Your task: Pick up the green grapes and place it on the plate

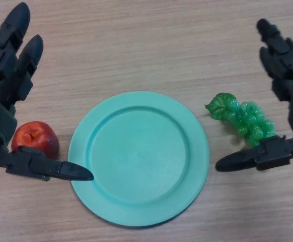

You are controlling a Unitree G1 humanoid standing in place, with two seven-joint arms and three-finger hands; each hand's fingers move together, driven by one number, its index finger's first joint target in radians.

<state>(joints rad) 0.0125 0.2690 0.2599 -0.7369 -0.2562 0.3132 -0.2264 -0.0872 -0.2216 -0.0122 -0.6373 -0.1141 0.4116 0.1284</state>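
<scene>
A bunch of green grapes (247, 120) with a leaf lies on the wooden table, just right of the round teal plate (138, 157). My right hand (286, 106) is open well above the grapes: its fingers stretch up on the far right, its thumb (247, 158) points left just below the bunch in my view, not gripping it. My left hand (5, 80) is open at the left edge, its thumb tip hovering over the plate's left rim.
A red apple (35, 139) sits on the table left of the plate, seen between my left hand's thumb and fingers. The wooden table (151, 45) stretches beyond the plate.
</scene>
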